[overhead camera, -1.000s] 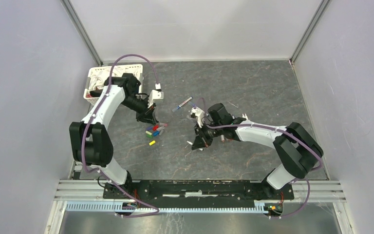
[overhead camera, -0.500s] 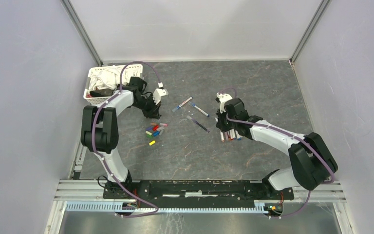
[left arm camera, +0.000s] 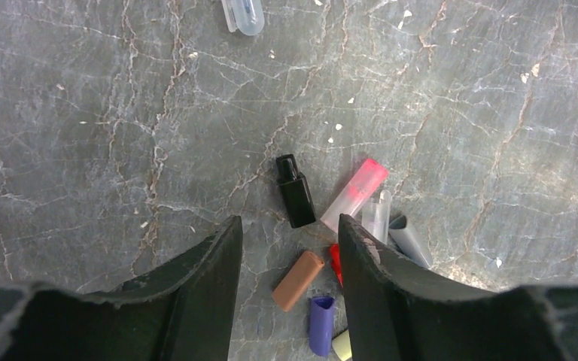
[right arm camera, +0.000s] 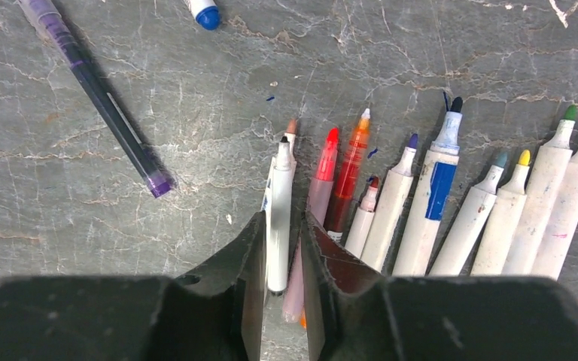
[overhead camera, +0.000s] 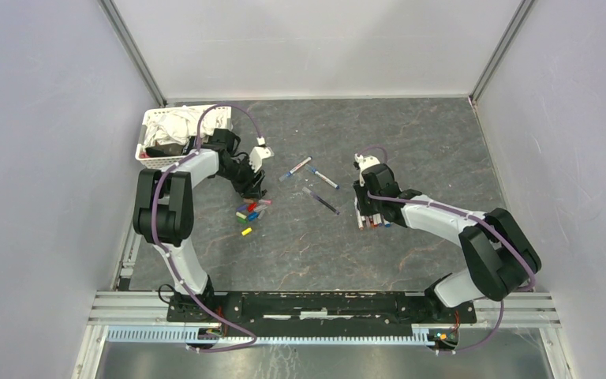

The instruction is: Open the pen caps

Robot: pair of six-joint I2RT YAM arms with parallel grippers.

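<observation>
Right end effector (right arm camera: 282, 226) opening around white pen (right arm camera: 279, 214), detail lost in top view. Left end effector (left arm camera: 290, 241) hovering released above black cap (left arm camera: 295, 191) on surface (left arm camera: 83, 113).

Around the row of uncapped pens (right arm camera: 421, 218), room is tight: the barrels lie side by side, touching or nearly so, and the right gripper (right arm camera: 280, 248) straddles the leftmost one with the next barrel against its right finger. Left of the row, bare table (right arm camera: 60, 226) runs to a purple pen (right arm camera: 94, 90) lying slantwise. Further left, the caps (left arm camera: 323, 248) sit bunched together, some partly under the left gripper (left arm camera: 290, 256); its jaws stand apart over caps. The basket (overhead camera: 151, 126) closes the far-left corner.
</observation>
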